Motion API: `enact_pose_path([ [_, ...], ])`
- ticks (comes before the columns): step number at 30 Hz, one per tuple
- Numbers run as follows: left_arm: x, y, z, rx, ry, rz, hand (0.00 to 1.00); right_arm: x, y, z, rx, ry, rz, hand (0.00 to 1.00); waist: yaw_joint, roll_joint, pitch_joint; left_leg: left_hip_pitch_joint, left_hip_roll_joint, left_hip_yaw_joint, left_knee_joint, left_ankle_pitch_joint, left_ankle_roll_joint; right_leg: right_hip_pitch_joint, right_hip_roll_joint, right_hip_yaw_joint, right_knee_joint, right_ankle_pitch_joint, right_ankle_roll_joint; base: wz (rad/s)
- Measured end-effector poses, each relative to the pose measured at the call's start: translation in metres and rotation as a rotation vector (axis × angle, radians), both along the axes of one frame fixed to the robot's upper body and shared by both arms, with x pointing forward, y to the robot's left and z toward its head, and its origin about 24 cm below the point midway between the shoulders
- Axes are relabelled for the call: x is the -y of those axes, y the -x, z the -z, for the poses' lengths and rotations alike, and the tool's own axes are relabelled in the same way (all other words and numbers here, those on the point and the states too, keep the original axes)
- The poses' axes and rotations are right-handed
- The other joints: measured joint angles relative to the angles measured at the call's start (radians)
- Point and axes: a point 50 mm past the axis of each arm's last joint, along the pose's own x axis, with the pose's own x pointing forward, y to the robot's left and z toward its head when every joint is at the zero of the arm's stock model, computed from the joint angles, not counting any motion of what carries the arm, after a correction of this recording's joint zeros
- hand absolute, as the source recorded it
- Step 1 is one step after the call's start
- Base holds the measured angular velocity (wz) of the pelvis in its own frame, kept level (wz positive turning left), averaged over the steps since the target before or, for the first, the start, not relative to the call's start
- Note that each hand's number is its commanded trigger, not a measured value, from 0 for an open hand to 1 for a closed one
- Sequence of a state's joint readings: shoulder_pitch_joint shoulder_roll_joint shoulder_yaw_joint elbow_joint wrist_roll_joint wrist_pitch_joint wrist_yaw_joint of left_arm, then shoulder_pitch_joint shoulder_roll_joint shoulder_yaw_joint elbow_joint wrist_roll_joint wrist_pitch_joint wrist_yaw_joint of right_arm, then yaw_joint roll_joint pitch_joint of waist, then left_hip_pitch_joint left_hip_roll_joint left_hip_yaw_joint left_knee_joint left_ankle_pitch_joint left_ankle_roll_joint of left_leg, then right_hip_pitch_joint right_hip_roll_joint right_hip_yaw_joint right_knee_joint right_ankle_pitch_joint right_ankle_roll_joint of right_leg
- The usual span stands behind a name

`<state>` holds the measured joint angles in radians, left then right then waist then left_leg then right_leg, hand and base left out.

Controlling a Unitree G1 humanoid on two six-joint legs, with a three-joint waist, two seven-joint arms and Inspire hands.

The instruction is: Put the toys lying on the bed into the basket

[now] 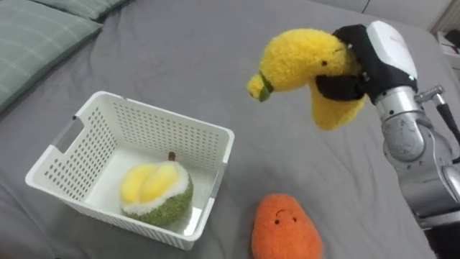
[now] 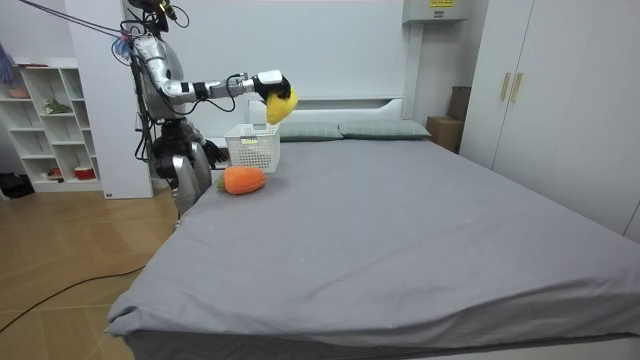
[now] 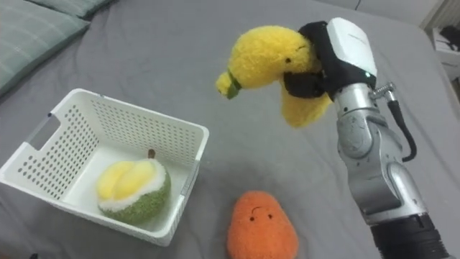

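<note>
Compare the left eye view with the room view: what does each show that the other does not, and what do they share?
Left eye view: a green and yellow plush toy lying inside the basket, and the face on the orange toy. Room view: the robot standing at the corner of the bed, a shelf and a wardrobe. Both: the right robot hand holding the yellow toy above the bed, with the basket and orange toy on it.

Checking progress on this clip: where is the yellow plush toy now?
The yellow plush toy hangs above the bed in the right hand, right of the white basket and beyond the orange toy.
</note>
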<state>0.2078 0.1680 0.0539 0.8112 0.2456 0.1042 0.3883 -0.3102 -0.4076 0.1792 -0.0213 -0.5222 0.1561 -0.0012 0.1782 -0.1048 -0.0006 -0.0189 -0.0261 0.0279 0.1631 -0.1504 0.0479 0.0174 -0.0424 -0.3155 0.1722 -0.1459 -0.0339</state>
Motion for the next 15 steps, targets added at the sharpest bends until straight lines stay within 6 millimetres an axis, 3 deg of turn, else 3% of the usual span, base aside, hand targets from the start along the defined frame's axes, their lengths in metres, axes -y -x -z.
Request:
enact_pose_path([
  [10,0.007,-0.007,0.001,-0.010,-0.014,0.062,0.00,-0.052,-0.002,0.003,-0.094,-0.033,-0.185,1.00,0.077,-0.004,0.0051,0.008,-0.003,-0.012,-0.015,0.001,0.002,0.005,-0.003,-0.018,-0.003,-0.002,0.004,0.04],
  [14,0.010,-0.012,0.001,-0.027,-0.031,0.109,0.00,-0.084,0.001,0.009,-0.142,-0.002,-0.286,1.00,0.105,-0.017,0.0235,0.013,-0.004,-0.032,-0.018,0.001,0.002,0.015,-0.001,-0.028,-0.006,-0.004,0.006,0.12],
  [15,0.011,-0.014,0.001,-0.028,-0.035,0.118,0.00,-0.089,0.003,0.014,-0.174,0.009,-0.309,0.82,0.120,-0.021,0.0256,0.013,-0.005,-0.036,-0.017,0.001,0.002,0.015,-0.002,-0.039,-0.006,-0.004,0.006,0.10],
])
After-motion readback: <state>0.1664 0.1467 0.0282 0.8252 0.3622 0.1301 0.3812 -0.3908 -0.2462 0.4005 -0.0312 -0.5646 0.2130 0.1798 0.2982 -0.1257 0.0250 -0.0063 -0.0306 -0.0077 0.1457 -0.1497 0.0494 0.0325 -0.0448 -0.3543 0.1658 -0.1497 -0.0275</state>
